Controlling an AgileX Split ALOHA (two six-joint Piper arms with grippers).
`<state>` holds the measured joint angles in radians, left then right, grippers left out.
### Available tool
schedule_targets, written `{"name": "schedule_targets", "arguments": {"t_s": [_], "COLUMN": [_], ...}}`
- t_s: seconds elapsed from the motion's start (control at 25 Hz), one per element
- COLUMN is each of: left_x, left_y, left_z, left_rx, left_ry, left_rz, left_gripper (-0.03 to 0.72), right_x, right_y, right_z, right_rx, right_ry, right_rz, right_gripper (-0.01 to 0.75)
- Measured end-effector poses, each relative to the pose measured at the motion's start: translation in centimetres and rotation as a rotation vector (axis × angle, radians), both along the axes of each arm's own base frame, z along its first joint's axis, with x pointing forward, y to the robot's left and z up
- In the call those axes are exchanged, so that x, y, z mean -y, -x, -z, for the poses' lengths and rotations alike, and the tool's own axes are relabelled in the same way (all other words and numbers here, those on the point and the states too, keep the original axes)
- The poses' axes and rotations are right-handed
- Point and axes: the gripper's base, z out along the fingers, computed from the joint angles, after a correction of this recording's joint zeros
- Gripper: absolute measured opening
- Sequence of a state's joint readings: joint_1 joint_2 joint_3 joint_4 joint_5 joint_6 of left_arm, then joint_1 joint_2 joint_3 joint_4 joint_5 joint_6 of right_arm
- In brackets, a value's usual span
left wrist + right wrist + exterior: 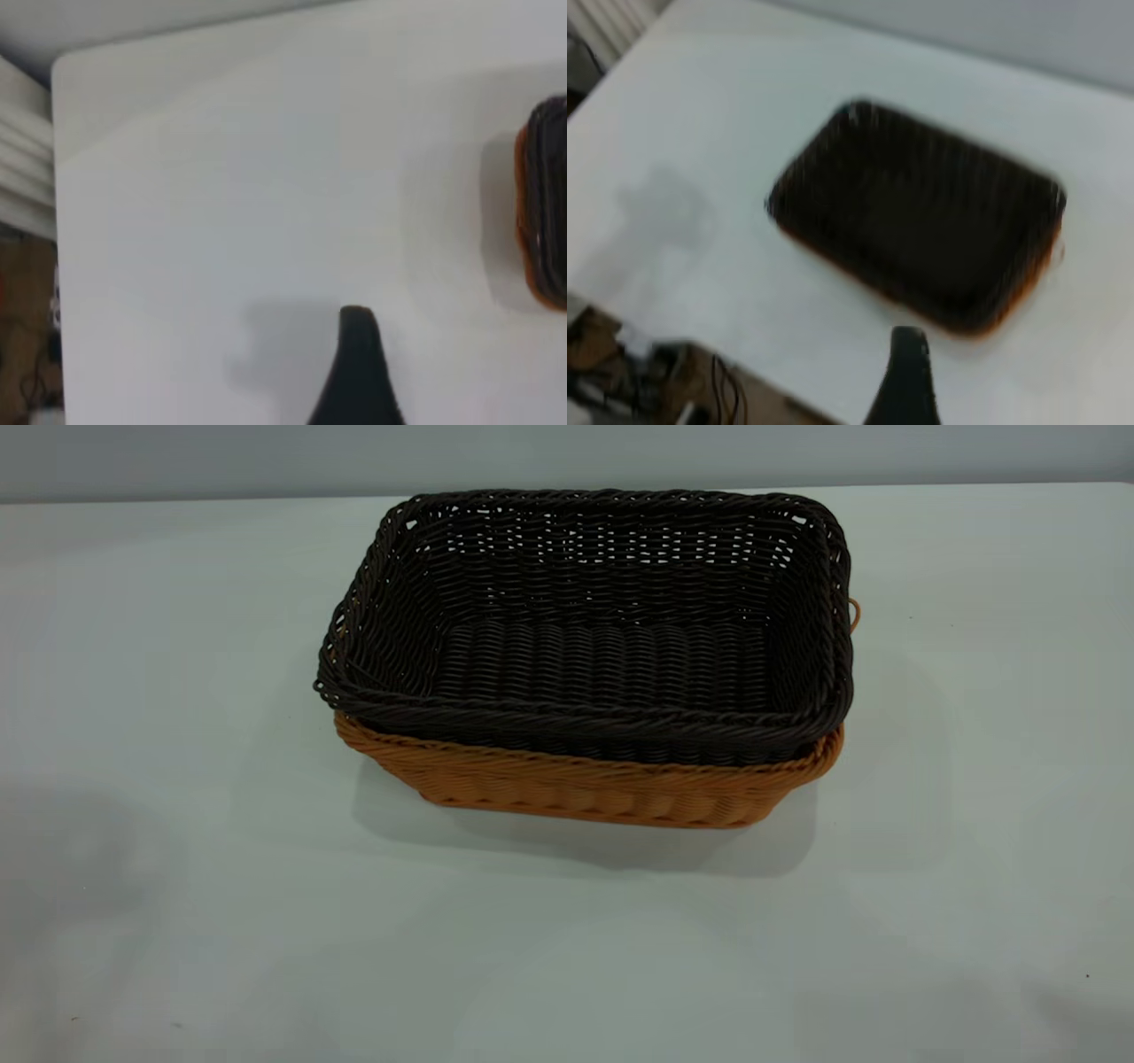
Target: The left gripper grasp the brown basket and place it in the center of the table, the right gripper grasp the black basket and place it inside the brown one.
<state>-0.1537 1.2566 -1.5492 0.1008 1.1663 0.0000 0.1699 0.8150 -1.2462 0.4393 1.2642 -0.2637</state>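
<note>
- So: black basket (602, 646) sits nested inside the brown basket (585, 784), centre of the exterior frame, slightly toward the top.
- Both rest on the pale surface (177, 824); brown one touches the surface, black one rides in it with its braided rim above the brown rim.
- Black rim overhangs the brown rim at frame left; brown wall shows only along the lower edge and lower right corner.
- Small brown loop handle pokes out at the right end of the stack, just past the black rim.
- Black basket is empty; its woven floor is visible.
- Soft shadow of the stack falls on the surface below it in the frame.
- Neither arm appears in the exterior view.
- Left wrist view: one dark finger (359, 372) of the left pincer at bottom centre, over bare surface (221, 177), holding nothing visible. Opening: cannot tell, only one finger in frame.
- Same view: the stack is at the right edge, black basket (547, 177) over brown basket (532, 266), well apart from the finger.
- Right wrist view: one dark finger (908, 381) of the right pincer at bottom centre, above the surface (700, 133) edge, nothing visibly in it. Opening: cannot tell here either.
- Same view: black basket (917, 221) fills mid-frame, with a thin strip of brown basket (1010, 305) along its lower right side; finger is near the stack but apart from it.
- Clutter and cables off the surface edge in the lower left of the right wrist view, too blurred to identify.
</note>
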Motion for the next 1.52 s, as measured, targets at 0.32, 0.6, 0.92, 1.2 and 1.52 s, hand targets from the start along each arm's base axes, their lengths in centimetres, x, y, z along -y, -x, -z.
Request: {"name": "schedule_targets", "arguments": {"t_s": [0.32,0.6,0.92,1.2,1.52], "left_x": [-0.9,-1.5,-2.4,-2.8,-2.6], "left_y": [5.7,12.0,18.2,21.4,23.7], "left_z": [5.5,9.3,12.5,14.4,14.8], "left_rx": [-0.128,-0.139,-0.024,0.078,0.191], "left_ry": [-0.013,0.027,0.048,0.059,0.094], "left_rz": [-0.011,-0.003,0.006,0.031,0.107], "left_gripper": [0.527,0.527,0.527,0.527,0.527], "right_x": [1.6,2.6,3.5,3.8,3.8], "right_y": [8.0,8.2,9.1,10.4,10.9], "right_z": [6.6,13.0,16.4,17.3,17.7], "right_rx": [0.062,0.013,0.063,0.180,0.216], "right_ry": [0.025,0.122,0.188,0.168,0.153], "right_rz": [0.011,0.068,0.117,0.139,0.142], "right_gripper": [0.553,0.553,0.553,0.553,0.553]}}
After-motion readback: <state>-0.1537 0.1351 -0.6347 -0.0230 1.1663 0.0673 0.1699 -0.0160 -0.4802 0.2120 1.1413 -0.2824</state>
